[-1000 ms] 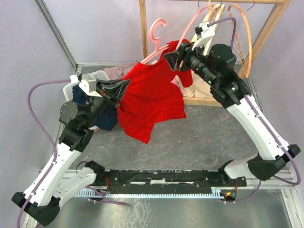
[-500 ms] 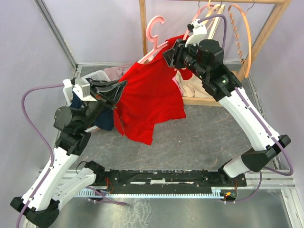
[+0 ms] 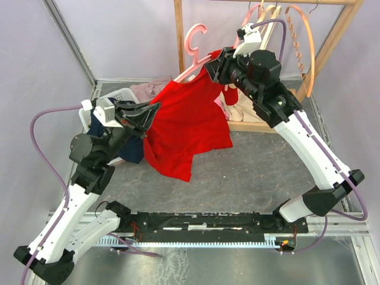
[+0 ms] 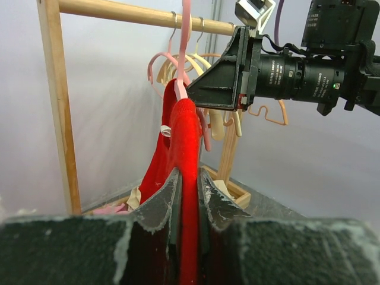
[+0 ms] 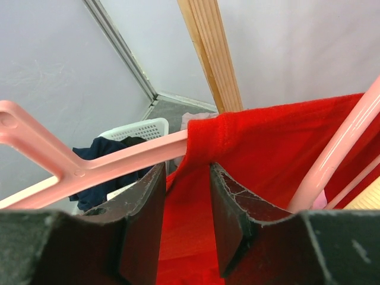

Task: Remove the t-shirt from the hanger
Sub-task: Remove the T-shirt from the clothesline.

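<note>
The red t-shirt point(image 3: 190, 124) hangs from a pink hanger point(image 3: 196, 44) held up in front of the wooden rack. My left gripper point(image 3: 153, 110) is shut on a fold of the shirt's left edge; in the left wrist view the red cloth point(image 4: 184, 136) runs pinched between the jaws point(image 4: 189, 184). My right gripper point(image 3: 211, 66) is at the shirt's shoulder by the hanger arm. In the right wrist view its jaws point(image 5: 187, 178) stand partly apart around red fabric point(image 5: 279, 142), just under the pink hanger bar point(image 5: 119, 157).
A wooden rack point(image 3: 178, 35) stands behind, with other hangers point(image 3: 297, 41) on its rail. A white basket point(image 3: 122, 95) of dark clothes sits at the left, with pink cloth point(image 3: 145, 90) beside it. More clothes lie on the rack's base point(image 3: 249, 124).
My right gripper has stayed close to the shirt's shoulder at the hanger, and its jaws have narrowed around the fabric. The left gripper keeps its hold and has shifted slightly left.
</note>
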You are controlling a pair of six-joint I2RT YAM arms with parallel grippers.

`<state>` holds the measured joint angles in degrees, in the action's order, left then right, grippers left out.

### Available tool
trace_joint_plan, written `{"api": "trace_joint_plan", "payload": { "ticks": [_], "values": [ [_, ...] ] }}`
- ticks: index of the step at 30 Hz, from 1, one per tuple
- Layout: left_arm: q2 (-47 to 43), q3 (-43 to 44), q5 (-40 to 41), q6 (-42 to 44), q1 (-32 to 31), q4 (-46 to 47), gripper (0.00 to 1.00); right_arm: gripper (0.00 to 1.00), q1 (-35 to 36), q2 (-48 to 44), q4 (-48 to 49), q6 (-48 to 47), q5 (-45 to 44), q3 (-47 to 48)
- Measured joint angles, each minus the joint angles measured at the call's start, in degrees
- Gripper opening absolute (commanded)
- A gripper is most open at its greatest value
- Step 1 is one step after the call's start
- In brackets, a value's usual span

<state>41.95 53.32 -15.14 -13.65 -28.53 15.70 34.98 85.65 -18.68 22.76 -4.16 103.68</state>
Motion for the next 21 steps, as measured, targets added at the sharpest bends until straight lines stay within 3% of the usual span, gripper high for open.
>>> {"api": "trace_joint_plan", "payload": {
  "ticks": [3, 8, 21],
  "values": [
    [-0.1, -0.1, 0.0, -0.5, 0.0, 0.3, 0.03, 0.33, 0.0, 0.1, 0.0, 0.0, -0.3, 0.0],
    [-0.3, -0.1, -0.3, -0.9, 0.0, 0.6, 0.03, 0.05, 0.0, 0.5, 0.0, 0.2, -0.5, 0.0],
    [6.1, 0.0, 2.4, -2.8, -0.1, 2.9, 0.03, 0.01, 3.0, 0.7, 0.2, -3.9, 3.3, 0.1]
  ]
}}
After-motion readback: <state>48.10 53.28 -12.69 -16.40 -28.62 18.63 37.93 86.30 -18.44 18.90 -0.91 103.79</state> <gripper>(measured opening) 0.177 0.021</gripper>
